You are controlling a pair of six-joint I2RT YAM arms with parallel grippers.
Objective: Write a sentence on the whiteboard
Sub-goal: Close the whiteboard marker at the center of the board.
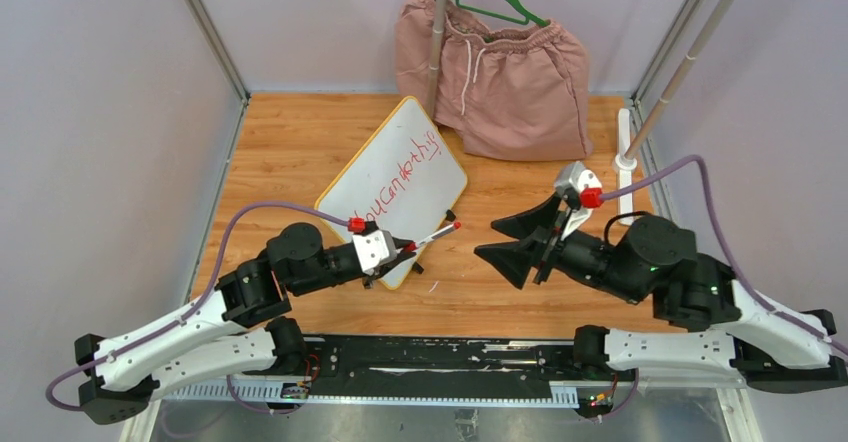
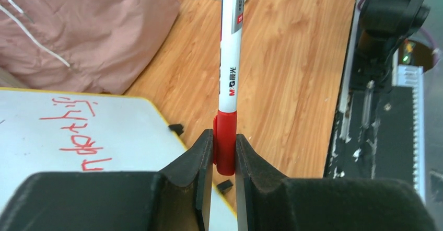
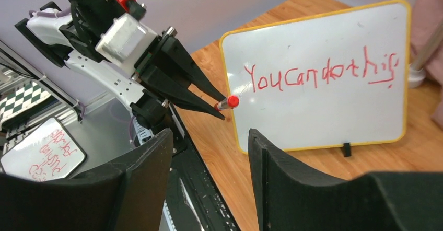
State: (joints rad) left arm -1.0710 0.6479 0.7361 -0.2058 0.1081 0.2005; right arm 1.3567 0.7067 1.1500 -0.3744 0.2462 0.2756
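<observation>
Clamping marker (image 1: 435, 235) by red end, left gripper (image 1: 405, 250) hovers at whiteboard (image 1: 430, 190) edge; red sentence (image 1: 398, 175) written on it; right gripper (image 1: 484, 239) spread wide, empty, nearby.

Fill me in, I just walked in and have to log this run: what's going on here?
The left gripper is shut on a red-and-white marker, gripping its red section, with the pen pointing away from the writing toward the right arm. The whiteboard sits on the wooden table with the sentence, roughly "YouCandothis" in red, already on it. The right gripper is open and empty, just right of the board.
</observation>
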